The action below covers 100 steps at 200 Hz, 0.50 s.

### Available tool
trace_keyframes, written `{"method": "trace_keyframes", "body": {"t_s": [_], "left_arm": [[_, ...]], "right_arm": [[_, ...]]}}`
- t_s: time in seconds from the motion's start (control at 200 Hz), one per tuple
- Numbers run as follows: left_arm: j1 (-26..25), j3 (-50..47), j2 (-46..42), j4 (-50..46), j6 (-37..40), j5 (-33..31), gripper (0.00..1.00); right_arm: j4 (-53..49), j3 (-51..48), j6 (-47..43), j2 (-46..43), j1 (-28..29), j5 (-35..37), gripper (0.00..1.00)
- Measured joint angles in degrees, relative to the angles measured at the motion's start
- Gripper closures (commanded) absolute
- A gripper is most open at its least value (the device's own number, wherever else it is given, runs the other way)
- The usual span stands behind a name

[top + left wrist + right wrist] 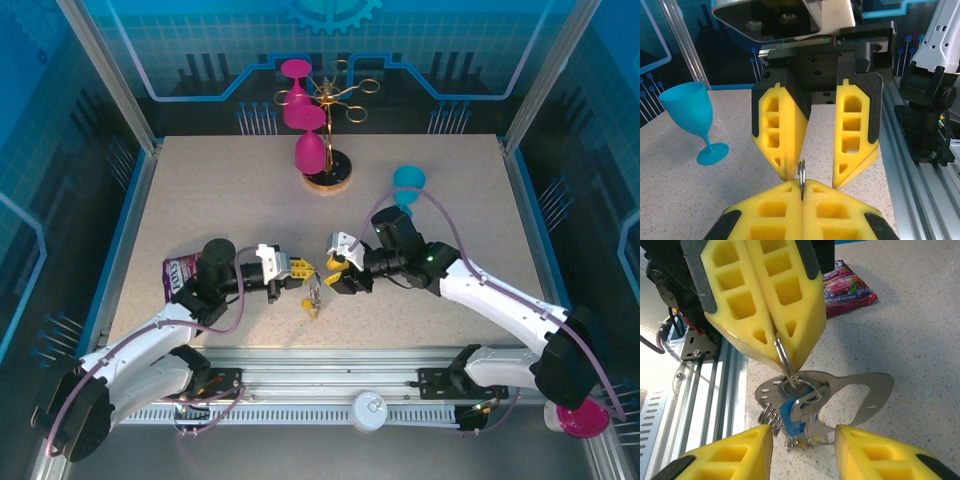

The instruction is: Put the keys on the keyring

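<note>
Near table (200,200) centre, left gripper (303,268) clamps the keyring (875,385), blue key (790,421) dangling; at its three o'clock, right gripper (332,272) jaws stand apart.

Speckled beige tabletop (200,200) is sitting boxed in here, with blue walls (200,40) wearing a circuit-board print and wrapping around it. Silver metal posts (105,70) are framing the corners, and a slotted rail (330,362) is running along the near edge.
</note>
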Motion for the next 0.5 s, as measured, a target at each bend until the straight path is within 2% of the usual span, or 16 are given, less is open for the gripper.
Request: {"method": "trace_keyframes", "body": {"t_s": [0.355,0.5], "left_arm": [[0.0,-0.2,0.1,1.9,-1.5,0.0,1.0],[0.0,-0.2,0.1,2.5,-2.1,0.0,1.0]], "right_arm": [[8.1,-3.5,3.5,2.3,1.4,0.2,0.64],[10.6,-4.3,4.4,2.7,2.0,1.4,0.71]]}}
